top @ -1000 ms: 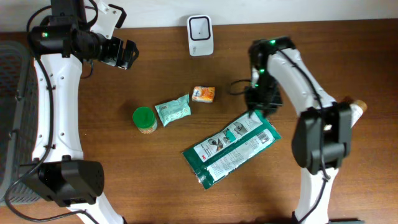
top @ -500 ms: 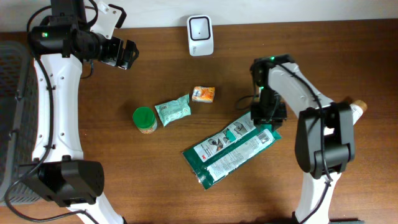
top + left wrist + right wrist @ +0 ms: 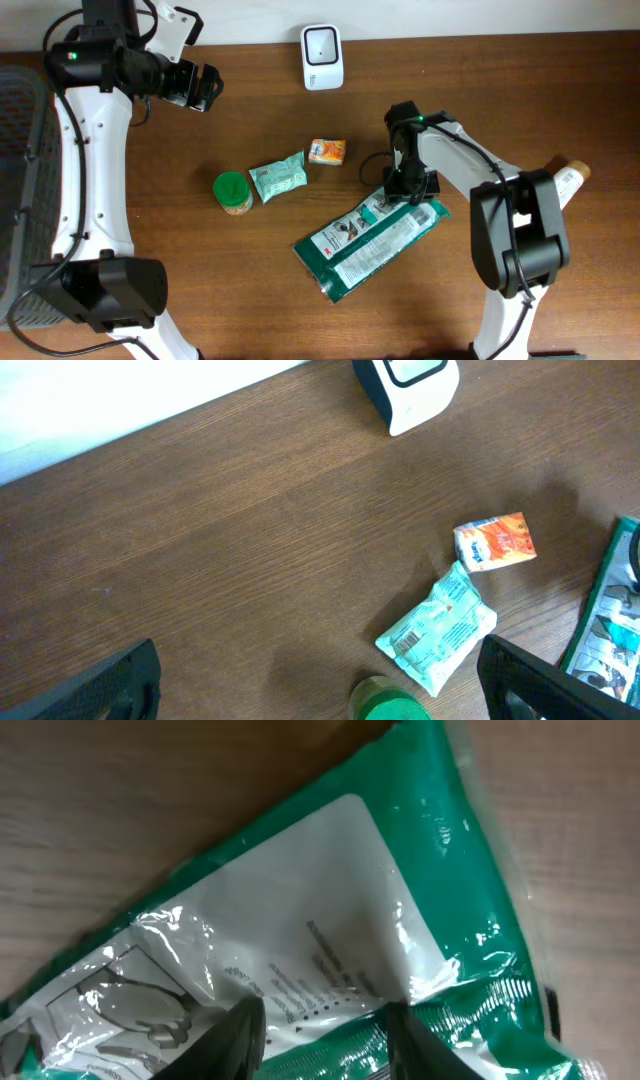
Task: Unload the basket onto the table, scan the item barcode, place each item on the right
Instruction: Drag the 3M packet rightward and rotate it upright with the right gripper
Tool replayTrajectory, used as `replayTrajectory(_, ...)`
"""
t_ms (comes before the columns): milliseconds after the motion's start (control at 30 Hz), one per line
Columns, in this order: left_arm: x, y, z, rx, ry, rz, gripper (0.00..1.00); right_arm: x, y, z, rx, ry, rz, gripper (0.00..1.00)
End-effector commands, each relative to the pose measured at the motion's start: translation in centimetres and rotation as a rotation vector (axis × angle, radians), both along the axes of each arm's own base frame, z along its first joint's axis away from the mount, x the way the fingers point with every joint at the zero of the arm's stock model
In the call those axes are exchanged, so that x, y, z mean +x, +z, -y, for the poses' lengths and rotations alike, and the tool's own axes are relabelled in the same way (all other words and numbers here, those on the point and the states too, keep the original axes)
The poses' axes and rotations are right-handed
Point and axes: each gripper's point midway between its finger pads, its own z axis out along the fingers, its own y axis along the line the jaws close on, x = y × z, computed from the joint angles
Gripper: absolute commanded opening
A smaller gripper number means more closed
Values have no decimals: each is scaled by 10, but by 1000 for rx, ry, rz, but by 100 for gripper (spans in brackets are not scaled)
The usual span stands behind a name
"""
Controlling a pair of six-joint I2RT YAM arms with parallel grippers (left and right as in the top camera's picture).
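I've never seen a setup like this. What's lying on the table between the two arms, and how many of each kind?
Plastic packets: 2, the big green packet and the small mint pouch
orange carton: 1
green-lidded jar: 1
white scanner: 1
Total: 5

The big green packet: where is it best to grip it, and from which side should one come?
Probably at its short end, the upper-right one in the overhead view, coming from above. The packet lies flat on the table, long and thin, so only an edge can be pinched. That end is nearest the right end effector, which hangs open just over it.
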Motion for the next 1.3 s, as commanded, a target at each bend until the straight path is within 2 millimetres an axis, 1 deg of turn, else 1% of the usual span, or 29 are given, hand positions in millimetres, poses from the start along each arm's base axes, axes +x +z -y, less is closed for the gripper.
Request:
replayTrajectory(0,0,-1,-1,9,-11,2,99,14,-22,-10,56,210,56,39)
replayTrajectory(67,0,-1,-1,8,-11,2,99,29,-21,-14,64,301,125,39)
replayTrajectory(133,0,-1,-1,8,-10,2,99,56,-18,-18,54,392,243,39)
replayTrajectory(167,0,-1,-1,8,-10,2,99,65,-16,-19,47,409,281,39)
replayTrajectory(233,0,-1,-1,8,-10,2,99,87,-9,-21,33,411,372,39)
replayTrajectory(300,0,-1,-1,8,-11,2,99,102,0,-24,46,366,422,38)
replayTrajectory(333,0,-1,-1,8,-11,2,99,109,7,-27,70,314,440,37)
replayTrajectory(400,0,-1,-1,8,-11,2,99,115,26,-38,181,287,446,36)
replayTrajectory(433,0,-1,-1,8,-11,2,99,116,39,-44,251,286,441,36)
replayTrajectory(500,0,-1,-1,8,-11,2,99,114,65,-50,371,274,421,36)
replayTrajectory(567,0,-1,-1,8,-11,2,99,108,97,-45,481,156,355,36)
replayTrajectory(600,0,-1,-1,8,-11,2,99,102,109,-40,511,114,320,36)
replayTrajectory(633,0,-1,-1,8,-11,2,99,94,124,-32,540,79,279,30)
replayTrajectory(733,0,-1,-1,8,-11,2,99,77,151,-9,529,32,252,21)
replayTrajectory(767,0,-1,-1,8,-11,2,99,69,168,1,515,15,270,19)
replayTrajectory(833,0,-1,-1,8,-11,2,99,61,186,6,497,8,296,19)
replayTrajectory(867,0,-1,-1,8,-11,2,99,56,194,7,489,-6,300,22)
replayTrajectory(900,0,-1,-1,8,-11,2,99,42,202,5,484,-16,287,24)
replayTrajectory(933,0,-1,-1,8,-11,2,99,34,201,7,465,-33,271,24)
replayTrajectory(1033,0,-1,-1,8,-11,2,99,13,180,15,391,-109,216,24)
replayTrajectory(1167,0,-1,-1,8,-11,2,99,-7,149,17,407,-201,247,25)
replayTrajectory(1200,0,-1,-1,8,-11,2,99,-12,142,16,415,-218,254,27)
replayTrajectory(1267,0,-1,-1,8,-11,2,99,-20,128,12,444,-241,253,29)
